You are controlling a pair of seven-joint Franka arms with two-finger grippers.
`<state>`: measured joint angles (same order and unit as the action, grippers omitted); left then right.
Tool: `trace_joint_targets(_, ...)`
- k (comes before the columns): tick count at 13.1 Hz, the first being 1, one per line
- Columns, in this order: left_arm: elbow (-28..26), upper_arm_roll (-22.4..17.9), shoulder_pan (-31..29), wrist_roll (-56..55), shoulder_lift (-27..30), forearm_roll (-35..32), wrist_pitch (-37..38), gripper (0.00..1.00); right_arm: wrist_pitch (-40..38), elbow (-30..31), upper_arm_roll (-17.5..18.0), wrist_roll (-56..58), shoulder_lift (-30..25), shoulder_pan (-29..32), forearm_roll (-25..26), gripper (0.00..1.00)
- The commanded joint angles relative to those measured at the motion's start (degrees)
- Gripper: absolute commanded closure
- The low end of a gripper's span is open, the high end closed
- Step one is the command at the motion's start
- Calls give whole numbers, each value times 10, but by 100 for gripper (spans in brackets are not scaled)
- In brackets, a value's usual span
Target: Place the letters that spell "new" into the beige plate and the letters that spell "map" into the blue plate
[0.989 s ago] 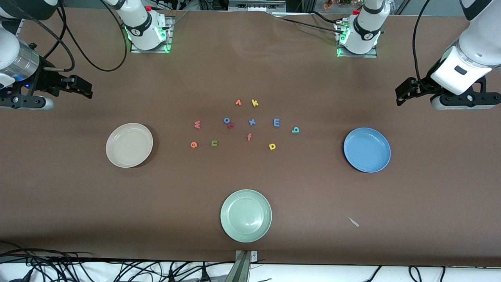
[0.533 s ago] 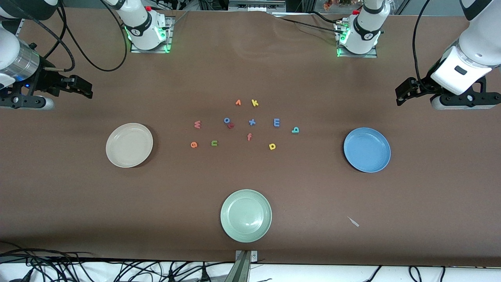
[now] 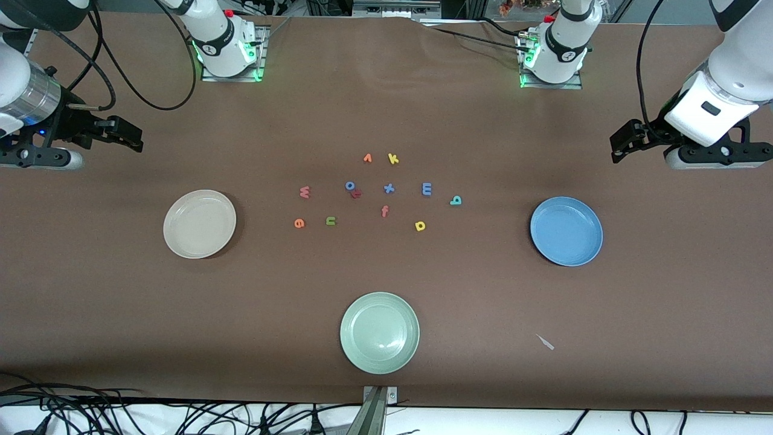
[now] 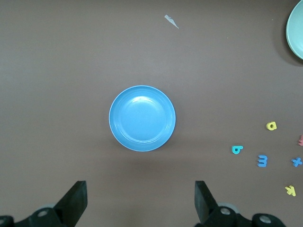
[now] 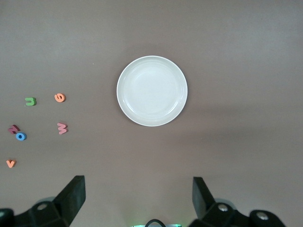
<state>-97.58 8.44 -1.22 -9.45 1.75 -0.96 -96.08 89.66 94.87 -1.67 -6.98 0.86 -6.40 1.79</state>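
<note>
The beige plate [image 3: 199,224] lies toward the right arm's end of the table and the blue plate [image 3: 566,231] toward the left arm's end. Between them lie the pinkish w [image 3: 304,192], orange e [image 3: 299,223], olive n [image 3: 330,220], blue m [image 3: 426,189], teal p [image 3: 455,200] and yellow a [image 3: 420,226]. My right gripper [image 3: 137,138] hangs open and empty over bare cloth at its own end; its wrist view shows the beige plate [image 5: 152,91]. My left gripper [image 3: 616,145] hangs open and empty at its end, with the blue plate [image 4: 142,118] in its wrist view.
A pale green plate [image 3: 379,333] sits nearest the front camera. Other letters lie among the task's own: orange v [image 3: 367,158], yellow k [image 3: 393,159], blue o [image 3: 350,185], blue x [image 3: 389,188], orange-red f [image 3: 384,211]. A small white scrap [image 3: 545,342] lies on the cloth.
</note>
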Motion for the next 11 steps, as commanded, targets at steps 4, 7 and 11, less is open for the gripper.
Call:
trace_joint_targets(4,17,3,-5,15,-7,10,12,0,6,10,-3,7,-9,-3,-10,0)
trace_joint_targets(7,17,3,-5,15,-7,10,12,0,18,11,-2,7,-8,-3,-10,0)
trace_joint_targets(11,17,3,-5,15,-7,10,12,0,25,11,0,6,-3,-5,-10,0)
